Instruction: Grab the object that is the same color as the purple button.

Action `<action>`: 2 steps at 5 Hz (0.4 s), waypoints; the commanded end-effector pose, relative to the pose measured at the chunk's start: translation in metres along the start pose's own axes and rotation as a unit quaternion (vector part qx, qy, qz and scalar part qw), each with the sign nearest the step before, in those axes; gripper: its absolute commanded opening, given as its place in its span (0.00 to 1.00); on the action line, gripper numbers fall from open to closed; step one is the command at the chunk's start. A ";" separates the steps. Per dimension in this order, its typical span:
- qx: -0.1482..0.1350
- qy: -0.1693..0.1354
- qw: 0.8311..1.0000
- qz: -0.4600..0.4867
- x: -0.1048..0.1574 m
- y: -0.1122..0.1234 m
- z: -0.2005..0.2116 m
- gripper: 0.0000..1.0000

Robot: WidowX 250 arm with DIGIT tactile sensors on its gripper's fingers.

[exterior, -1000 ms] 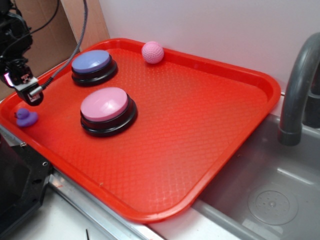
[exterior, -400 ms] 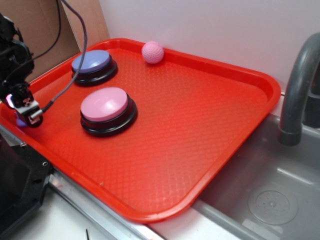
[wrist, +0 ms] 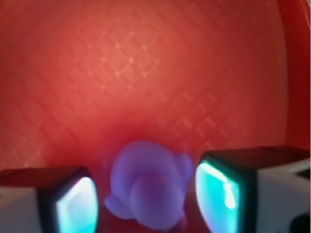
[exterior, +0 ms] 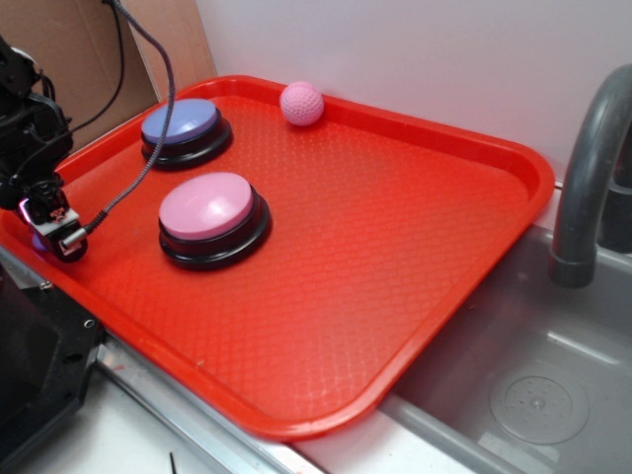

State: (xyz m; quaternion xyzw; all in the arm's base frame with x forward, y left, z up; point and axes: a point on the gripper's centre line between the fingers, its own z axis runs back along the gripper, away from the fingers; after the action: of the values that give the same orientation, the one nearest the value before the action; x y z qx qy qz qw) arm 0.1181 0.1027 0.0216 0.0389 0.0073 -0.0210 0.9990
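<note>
While its jaws stand spread, the gripper [wrist: 146,199] sits low over the red tray [exterior: 395,247], the purple rubber duck [wrist: 148,187] lying between the two fingers [wrist: 221,194] with a gap showing on each side. From the exterior view, the gripper [exterior: 54,227] hides nearly all of the duck. Beyond it sit the pink button [exterior: 212,217], the purple button [exterior: 185,130] and, farthest away, a pink ball [exterior: 301,103].

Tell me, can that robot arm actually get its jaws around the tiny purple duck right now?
Probably yes. In the wrist view the purple duck sits on the red tray between the gripper's open jaws, with small gaps on both sides and nothing blocking. Closing should catch it.
</note>
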 end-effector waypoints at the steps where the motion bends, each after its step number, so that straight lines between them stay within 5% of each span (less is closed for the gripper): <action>1: 0.001 0.007 1.000 -0.001 0.003 0.004 -0.001 0.00; 2: 0.002 -0.023 1.000 0.009 0.014 -0.001 0.036 0.00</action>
State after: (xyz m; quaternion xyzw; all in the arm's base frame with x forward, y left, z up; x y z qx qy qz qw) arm 0.1263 0.0925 0.0507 0.0307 -0.0021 -0.0104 0.9995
